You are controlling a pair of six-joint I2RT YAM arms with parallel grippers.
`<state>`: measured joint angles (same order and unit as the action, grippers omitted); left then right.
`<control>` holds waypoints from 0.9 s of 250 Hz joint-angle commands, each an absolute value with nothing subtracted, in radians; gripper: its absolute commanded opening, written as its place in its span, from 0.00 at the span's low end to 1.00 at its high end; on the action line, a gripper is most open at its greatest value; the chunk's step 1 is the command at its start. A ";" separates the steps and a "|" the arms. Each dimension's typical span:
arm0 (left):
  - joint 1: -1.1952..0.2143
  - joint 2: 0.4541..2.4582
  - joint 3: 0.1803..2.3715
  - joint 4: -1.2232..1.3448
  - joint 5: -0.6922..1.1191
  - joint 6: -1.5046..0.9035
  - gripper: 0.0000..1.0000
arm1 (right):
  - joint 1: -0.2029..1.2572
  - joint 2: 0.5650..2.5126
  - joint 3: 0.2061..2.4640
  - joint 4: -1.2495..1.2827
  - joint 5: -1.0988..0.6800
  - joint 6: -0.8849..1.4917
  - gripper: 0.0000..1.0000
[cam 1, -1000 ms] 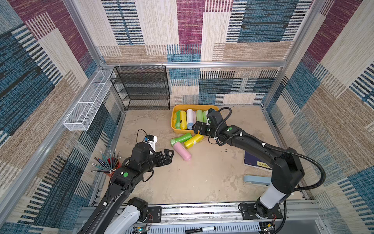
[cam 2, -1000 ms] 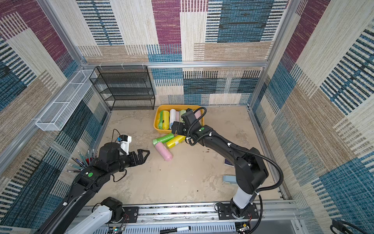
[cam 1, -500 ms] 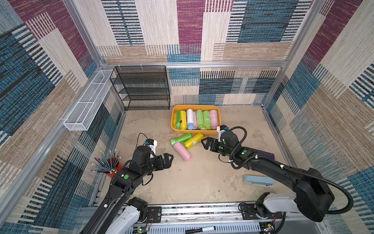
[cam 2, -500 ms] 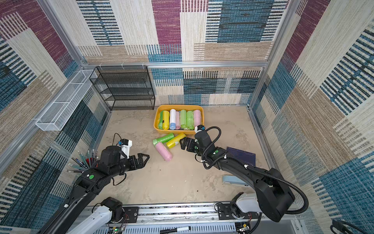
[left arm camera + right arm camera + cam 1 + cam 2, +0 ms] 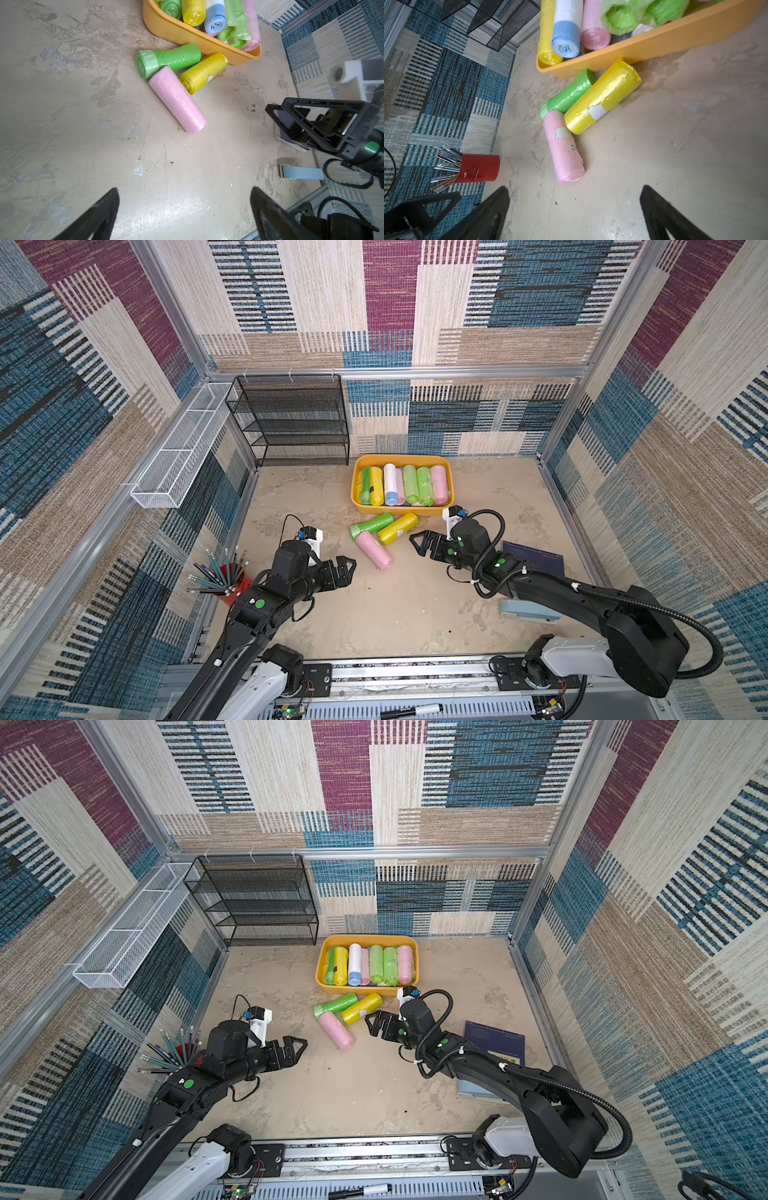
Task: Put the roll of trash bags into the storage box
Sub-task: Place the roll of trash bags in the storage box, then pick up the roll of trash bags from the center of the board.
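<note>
near: left gripper point(image 5: 347, 570), right gripper point(image 5: 417, 545) spread wide, empty, at 7 and 4 o'clock of loose trio | mid: pink roll point(image 5: 374, 551), yellow roll point(image 5: 398, 528), green roll point(image 5: 371, 524) touching on floor point(image 5: 374, 614), still to stow | far, 12 o'clock: storage box point(image 5: 401, 457) holding stowed rolls point(image 5: 409, 485), judged mostly done

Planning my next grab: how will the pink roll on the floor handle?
The pink roll is a cylinder on its side, so a nudge would likely roll it. Its glossy wrap looks slippery and probably gives slightly. It lies against the yellow roll, which may shift.
</note>
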<state>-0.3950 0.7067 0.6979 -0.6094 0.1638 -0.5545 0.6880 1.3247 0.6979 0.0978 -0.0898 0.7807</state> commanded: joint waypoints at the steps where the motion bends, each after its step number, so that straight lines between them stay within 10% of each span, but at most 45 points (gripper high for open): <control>1: -0.394 0.703 0.693 -0.601 0.169 -0.535 0.99 | 0.701 1.352 0.713 0.175 -0.119 0.790 0.95; 225: -0.395 0.702 0.657 -0.572 0.199 -0.572 0.99 | 0.778 1.657 0.857 0.253 -0.187 0.794 0.65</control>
<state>-0.3950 0.7013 0.6613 -0.5995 0.1761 -0.5655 0.7727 1.6295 0.8394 0.2131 -0.1837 0.7887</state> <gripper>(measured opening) 0.985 0.651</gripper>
